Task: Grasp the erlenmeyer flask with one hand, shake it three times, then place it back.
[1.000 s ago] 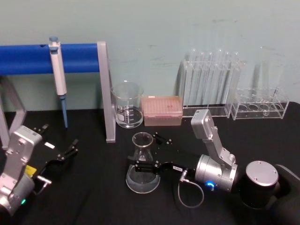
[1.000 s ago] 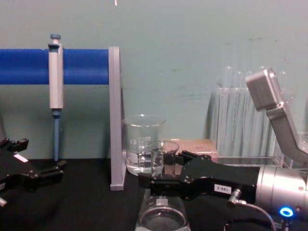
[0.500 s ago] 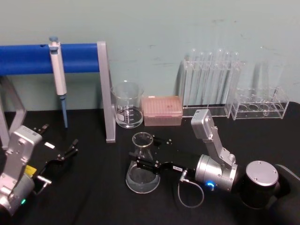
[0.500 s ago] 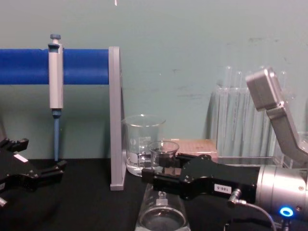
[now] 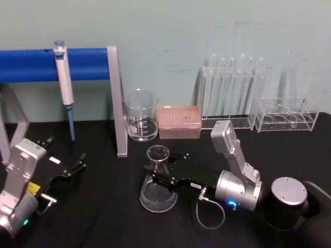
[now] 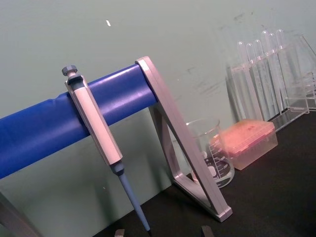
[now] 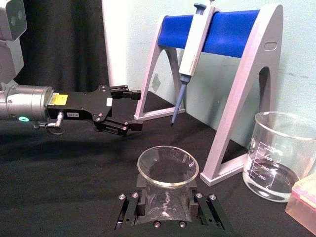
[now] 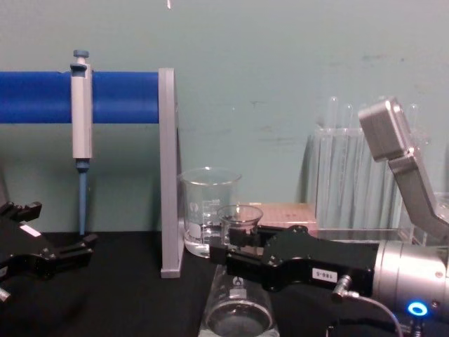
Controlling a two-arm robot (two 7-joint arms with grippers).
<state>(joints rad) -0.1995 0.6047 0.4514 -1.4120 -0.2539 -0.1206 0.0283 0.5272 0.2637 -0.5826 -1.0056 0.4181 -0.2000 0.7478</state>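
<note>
Clamped right gripper [image 5: 162, 168] on erlenmeyer flask [image 5: 158, 195] neck, beneath flared rim, likely to resist slipping during shakes; parked left gripper [image 7: 137, 109], fingers spread, well clear.

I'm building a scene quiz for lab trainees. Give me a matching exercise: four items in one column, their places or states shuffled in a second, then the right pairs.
Items
1. clear glass conical flask
2. grey pipette with a blue tip
3. pink rectangular tip box
4. left end effector

Places or states
A. open, holding nothing, on the robot's left
B. gripped by the right end effector
C. hanging on the blue bar
D. sitting between the cylindrical glass beaker and the clear test-tube rack

Pairs: 1-B, 2-C, 3-D, 4-A
</note>
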